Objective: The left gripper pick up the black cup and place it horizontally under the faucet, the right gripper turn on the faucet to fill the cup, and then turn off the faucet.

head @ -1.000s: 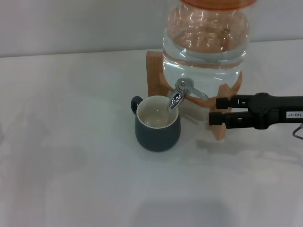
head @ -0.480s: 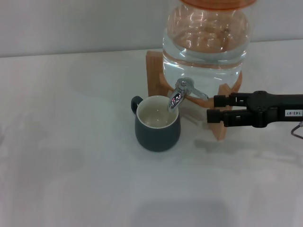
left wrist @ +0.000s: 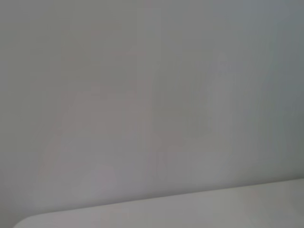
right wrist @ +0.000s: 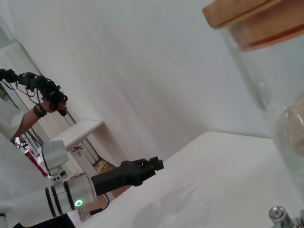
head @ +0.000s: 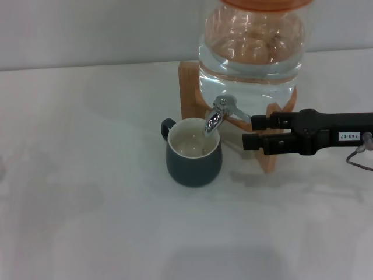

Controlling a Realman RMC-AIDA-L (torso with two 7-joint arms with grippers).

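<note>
I see the matte dark cup (head: 193, 153) upright under the chrome faucet (head: 217, 114), near the bench's (head: 87, 192) far edge, so placement looks done. My right claw (head: 249, 132), fingers wide open, sits just beside the lever, gripping nothing. The left claw (right wrist: 142, 170) is parked off the bench, partly open.

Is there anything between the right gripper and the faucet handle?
No. In the head view the right gripper is beside the faucet lever, with no visible gap between them. The cup stands under the spout.
</note>
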